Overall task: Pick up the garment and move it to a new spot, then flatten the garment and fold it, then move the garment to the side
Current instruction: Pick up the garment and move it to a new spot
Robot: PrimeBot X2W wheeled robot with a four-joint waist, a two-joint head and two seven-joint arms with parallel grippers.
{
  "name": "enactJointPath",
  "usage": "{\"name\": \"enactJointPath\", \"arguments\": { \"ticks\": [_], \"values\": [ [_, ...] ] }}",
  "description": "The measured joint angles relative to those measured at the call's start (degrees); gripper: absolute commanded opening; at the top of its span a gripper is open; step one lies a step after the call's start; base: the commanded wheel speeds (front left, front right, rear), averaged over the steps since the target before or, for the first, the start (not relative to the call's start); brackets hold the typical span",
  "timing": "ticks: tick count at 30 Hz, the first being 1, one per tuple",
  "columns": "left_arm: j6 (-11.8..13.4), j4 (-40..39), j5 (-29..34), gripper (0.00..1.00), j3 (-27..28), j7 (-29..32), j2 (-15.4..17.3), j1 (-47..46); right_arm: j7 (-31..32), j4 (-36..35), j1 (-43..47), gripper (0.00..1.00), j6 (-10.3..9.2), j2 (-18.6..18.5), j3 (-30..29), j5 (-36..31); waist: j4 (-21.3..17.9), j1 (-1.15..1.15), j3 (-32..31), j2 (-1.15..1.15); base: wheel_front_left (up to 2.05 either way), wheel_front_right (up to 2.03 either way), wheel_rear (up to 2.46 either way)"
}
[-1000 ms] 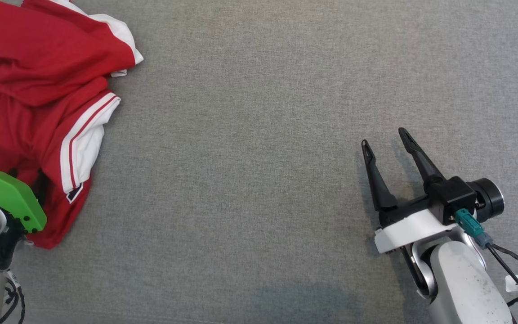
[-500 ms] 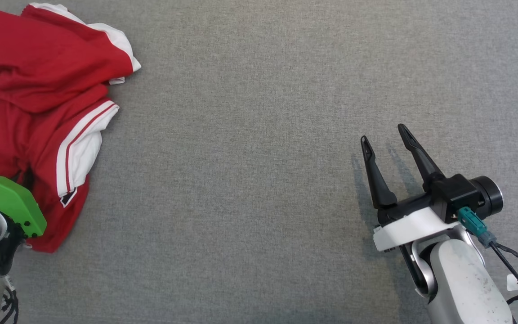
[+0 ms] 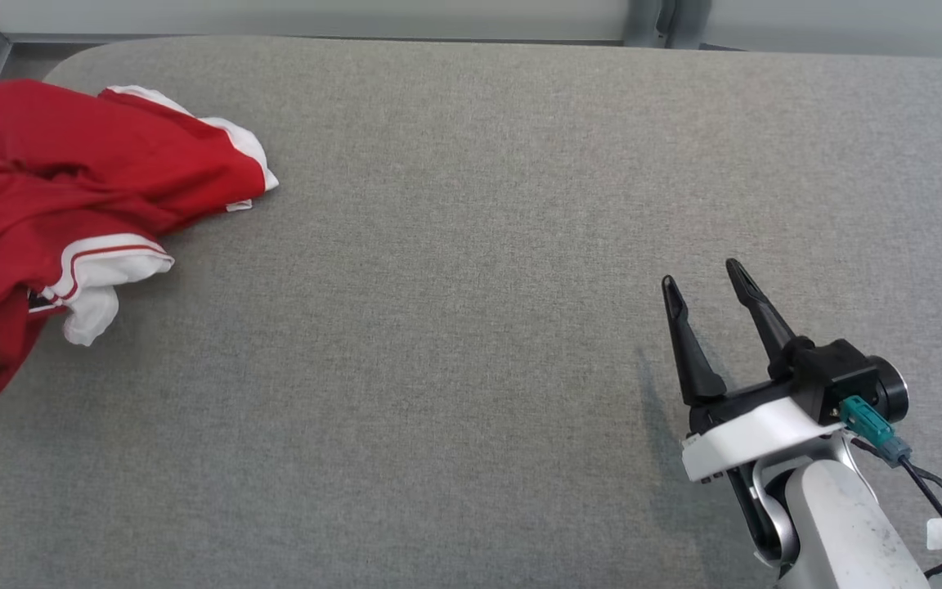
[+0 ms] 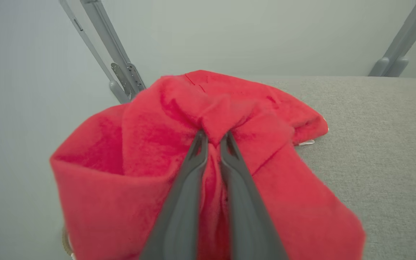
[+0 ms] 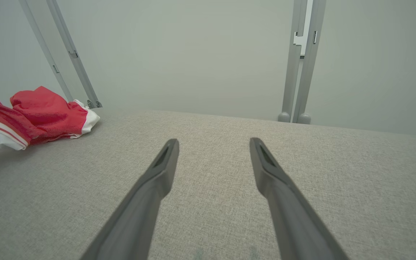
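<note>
– Closest to me, low on the right, my right gripper (image 3: 700, 276) hangs just over the grey table (image 3: 471, 245), jaws spread wide, holding nothing.
– And the left one?
– Farther out, at the left edge, my left gripper (image 4: 212, 135) is pinched tight on a bunched fold of the red garment (image 3: 70, 164). The rest of it sags in a heap on the table's far left corner.
– Which step is that?
– The pick-up, I'd say; nothing is flattened or folded yet. Next I need to lift until all of it clears the surface, then carry it toward the bare middle, away from the edge and the metal posts (image 5: 298, 72) behind.
</note>
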Motion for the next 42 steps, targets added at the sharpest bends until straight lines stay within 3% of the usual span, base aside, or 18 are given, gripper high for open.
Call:
{"name": "enactJointPath", "arguments": {
  "ticks": [9,15,21,26,34,42],
  "values": [
    [0.46,-11.27,1.81,0.00,-1.42,1.89,1.83,-0.79,0.00,0.22,1.63,1.00,0.00,0.00,-0.91,1.58,-2.33,0.00,-4.23,0.00,0.00,0.00,0.00],
    [1.07,-18.70,2.70,0.00,-4.09,3.92,-0.10,-1.81,0.00,0.43,2.53,1.00,0.00,0.01,-1.45,2.19,-5.20,0.00,-5.72,0.00,0.00,0.00,0.00],
    [2.09,-22.08,3.24,0.00,-8.02,3.19,-7.33,-3.03,0.00,0.42,2.79,1.00,0.00,-0.01,-2.41,2.54,-8.67,0.00,-6.53,0.00,0.00,0.00,0.00],
    [2.59,-18.25,3.94,0.00,-12.49,0.96,-15.94,-4.38,0.00,0.43,2.78,1.00,0.00,-0.02,-2.89,2.70,-11.75,0.00,-6.59,0.00,0.00,0.00,0.00],
    [3.65,-4.86,7.62,0.00,-17.46,-7.76,-26.64,-6.26,0.00,0.01,2.48,1.00,0.00,-0.04,-2.55,4.03,-16.92,0.00,-4.94,0.00,0.00,0.00,0.00],
    [5.23,10.47,9.70,0.00,-19.38,-15.70,-32.74,-6.26,0.00,-0.44,2.26,1.00,0.00,-0.05,-2.59,4.88,-20.77,0.00,-1.55,0.00,0.00,0.00,0.00]
  ]
}}
